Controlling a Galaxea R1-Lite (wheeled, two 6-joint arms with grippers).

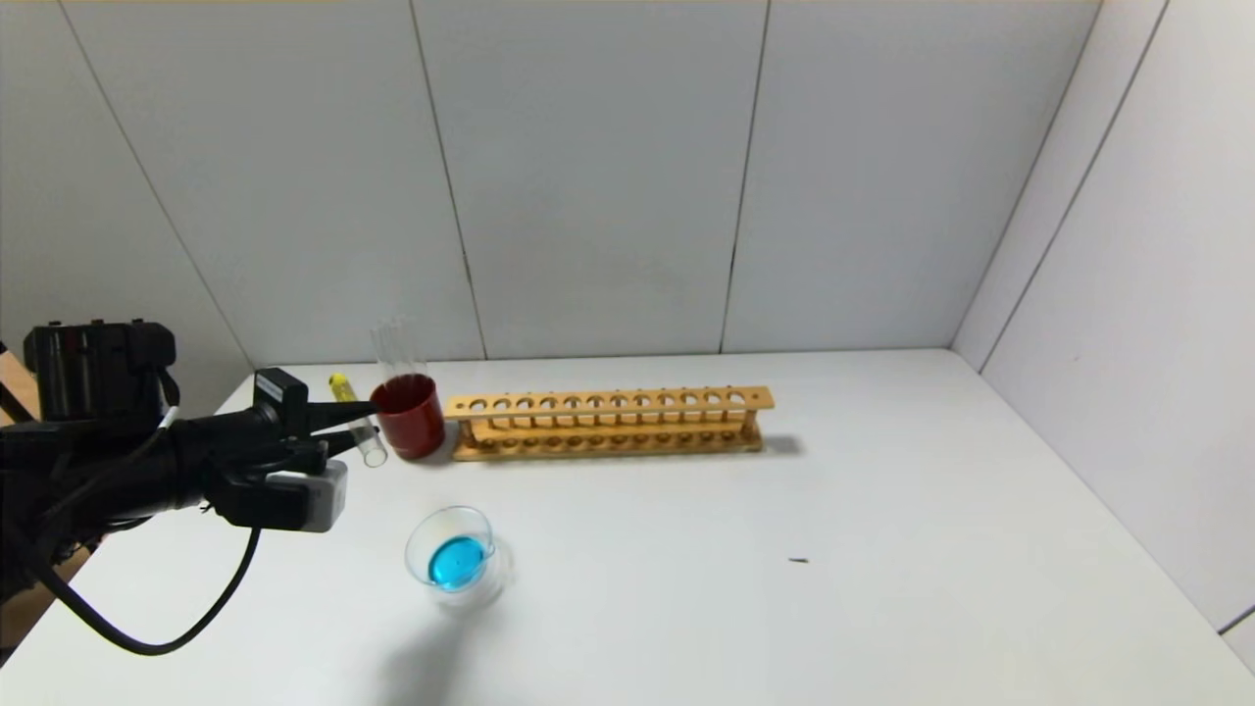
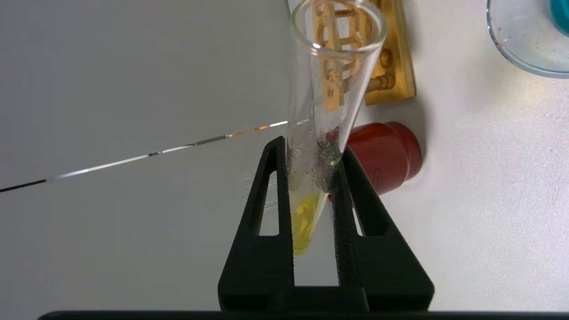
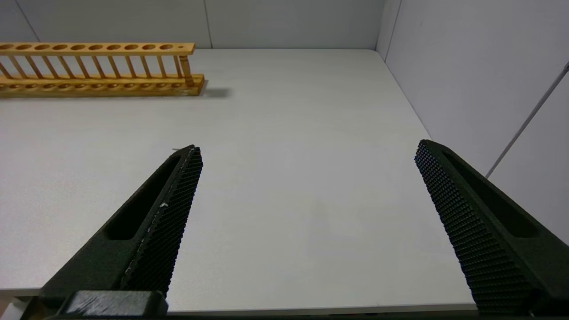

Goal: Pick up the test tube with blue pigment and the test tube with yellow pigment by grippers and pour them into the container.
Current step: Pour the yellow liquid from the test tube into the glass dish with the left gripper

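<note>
My left gripper (image 1: 361, 424) is shut on the test tube with yellow pigment (image 1: 355, 420) and holds it tilted above the table, just left of the red cup. In the left wrist view (image 2: 311, 146) the tube (image 2: 306, 213) sits between the jaws, with yellow liquid at its round end and its open mouth pointing toward the camera. The container (image 1: 471, 520), a low clear dish with blue liquid in it, stands on the table in front of the cup; its edge shows in the left wrist view (image 2: 511, 49). No tube with blue liquid is in view. My right gripper (image 3: 307, 149) is open and empty over bare table.
A dark red cup (image 1: 407, 417) holds plain clear tubes (image 1: 397, 343); it also shows in the left wrist view (image 2: 386, 155). A long wooden tube rack (image 1: 608, 422) stands right of the cup and shows in the right wrist view (image 3: 98, 66). A small dark speck (image 1: 799, 561) lies on the table. Grey walls close in the back and right.
</note>
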